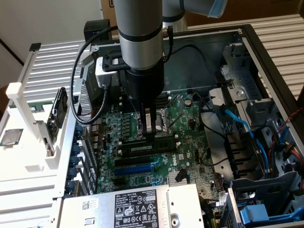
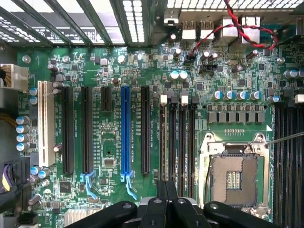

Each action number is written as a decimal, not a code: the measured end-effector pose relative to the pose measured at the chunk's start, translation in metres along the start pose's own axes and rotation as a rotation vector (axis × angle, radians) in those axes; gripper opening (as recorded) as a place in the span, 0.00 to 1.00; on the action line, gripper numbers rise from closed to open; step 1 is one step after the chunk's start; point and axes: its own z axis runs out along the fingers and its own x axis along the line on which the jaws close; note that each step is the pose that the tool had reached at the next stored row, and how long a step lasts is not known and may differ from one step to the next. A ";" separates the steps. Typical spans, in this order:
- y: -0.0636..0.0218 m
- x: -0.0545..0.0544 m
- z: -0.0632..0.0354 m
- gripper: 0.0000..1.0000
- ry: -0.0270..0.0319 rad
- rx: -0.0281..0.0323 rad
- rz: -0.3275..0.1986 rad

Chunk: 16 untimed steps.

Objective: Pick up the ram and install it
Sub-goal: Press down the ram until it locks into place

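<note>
Gripper (image 2: pixel 167 187) closest to the wrist lens: black finger links spread to either side, the two fingers (image 2: pixel 161 199) brought together with no gap seen between them. Hand recorded as clenched. Whether anything is pinched between the tips cannot be told.

Motherboard (image 2: pixel 109 142) is seen beyond the fingertips. Black memory slots (image 2: pixel 183 142) with white end clips (image 2: pixel 164 99) run straight out from the tips. CPU socket (image 2: pixel 236 175), open and metal-framed, is noted just beside the fingers on one flank. Blue expansion slot (image 2: pixel 125 133) and black slots (image 2: pixel 68 128) lie on the other flank, with a white slot (image 2: pixel 43 123) farthest from the hand. Red and black twisted wires (image 2: pixel 228 28) are seen well ahead of the hand, at the board's edge.

In the exterior view the gripper (image 1: pixel 150 135) is lowered into the open computer case (image 1: pixel 251 42), fingers pointing down at the board. The ram (image 1: pixel 147 147), a long dark stick with a pale label, is seen directly under the fingertips, lying along the memory slot area, upright on its edge. Contact between tips and ram is likely but not confirmed. The blue expansion slot (image 1: pixel 137 167) lies parallel, past the ram and nearer the lens. A labelled power supply (image 1: pixel 137 206) is noted nearer still. Blue cables (image 1: pixel 242 126) lie well apart from the hand, toward the exterior view's right.
</note>
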 end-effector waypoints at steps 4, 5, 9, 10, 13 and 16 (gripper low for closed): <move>-0.0009 0.000 0.0001 0.10 -0.0002 0.0000 0.000; -0.0009 -0.001 0.0001 0.10 -0.0002 0.0000 0.000; -0.0009 -0.001 0.0001 0.10 0.0004 -0.0003 0.000; -0.0009 -0.001 0.0000 0.10 0.0010 -0.0006 0.000; -0.0010 -0.002 0.0002 0.10 0.0019 -0.0012 0.000; -0.0009 -0.003 0.0003 0.10 0.0028 -0.0014 0.000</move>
